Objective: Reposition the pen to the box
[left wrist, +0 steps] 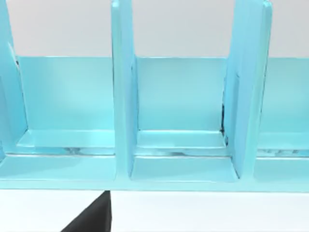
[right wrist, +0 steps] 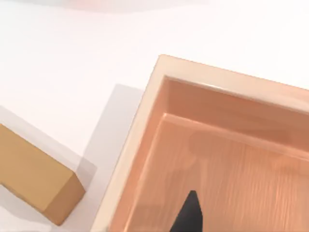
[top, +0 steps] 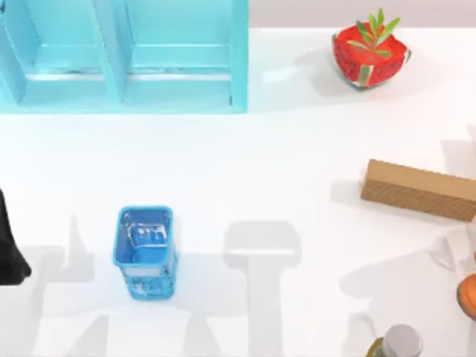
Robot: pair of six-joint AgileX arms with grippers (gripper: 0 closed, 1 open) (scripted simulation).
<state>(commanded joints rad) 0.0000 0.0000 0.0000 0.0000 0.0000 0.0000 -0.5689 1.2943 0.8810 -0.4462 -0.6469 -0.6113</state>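
Pincer states cannot be told, left arm (top: 11,249) parked at counter's left edge; the pen is not in view, so next comes finding it, then the box (top: 420,190)

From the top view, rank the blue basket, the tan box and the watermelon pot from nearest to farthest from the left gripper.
1. Blue basket, front left, just right of the left gripper.
2. Tan box, right side, and watermelon pot, back right: too close to call.
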